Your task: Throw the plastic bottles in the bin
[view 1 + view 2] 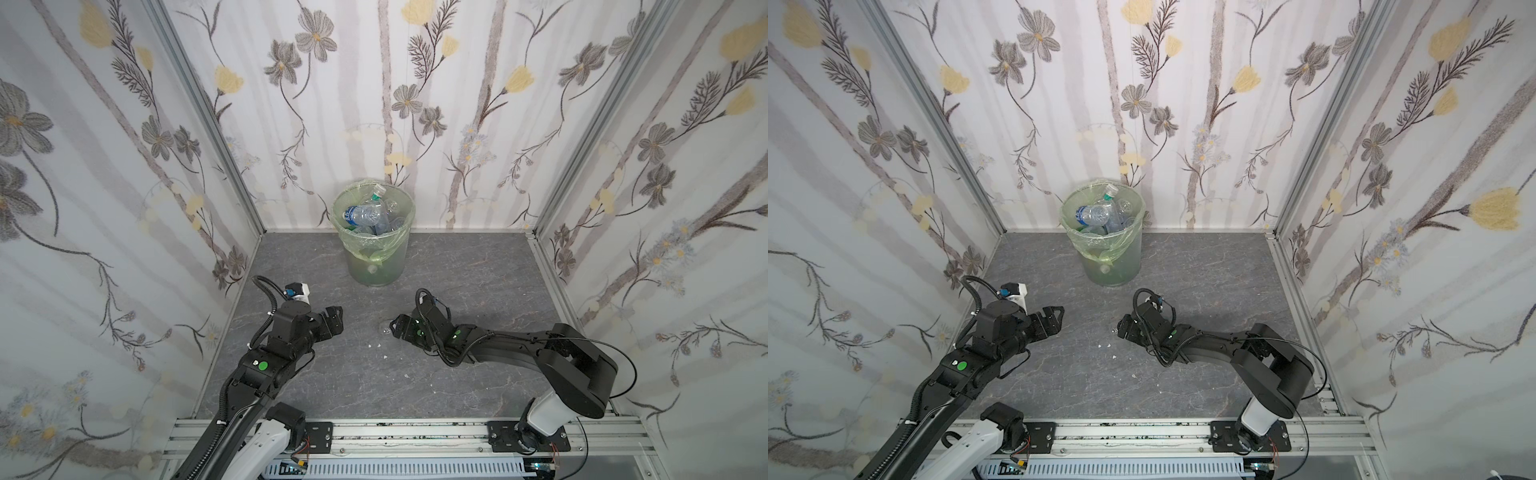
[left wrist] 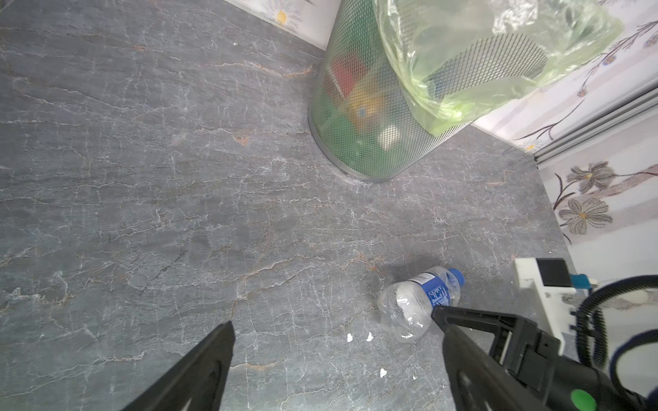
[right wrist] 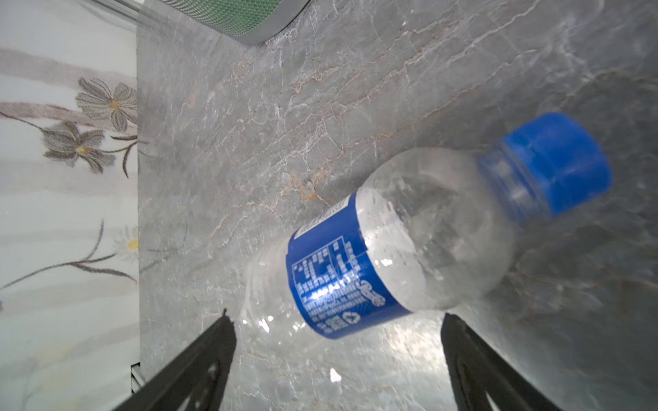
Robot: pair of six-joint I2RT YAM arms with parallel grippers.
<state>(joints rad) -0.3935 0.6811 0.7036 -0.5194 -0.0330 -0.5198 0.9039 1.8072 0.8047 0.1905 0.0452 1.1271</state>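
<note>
One blue-capped bottle (image 3: 391,242) lies loose on the grey stone-patterned floor (image 1: 457,270) while both grippers stand wide open and empty.
The clear bottle with its blue label rests on its side just ahead of the right gripper (image 3: 336,316), whose jaws are spread far apart with the tips at either side of its lower half, not closed on it. In the right wrist view the bottle is blurred. The left gripper (image 2: 333,318) hangs low over bare floor, jaws equally wide, holding nothing, with the bottle (image 2: 416,302) off to one side of it. The mesh bin (image 1: 374,257) with its green bag liner stands against the back wall, well apart from the loose bottle, and several clear bottles (image 1: 365,214) are piled inside it. In both top views the grippers (image 1: 1054,318) (image 1: 1124,328) face each other across the floor, with a few white scraps (image 2: 368,336) between them.
</note>
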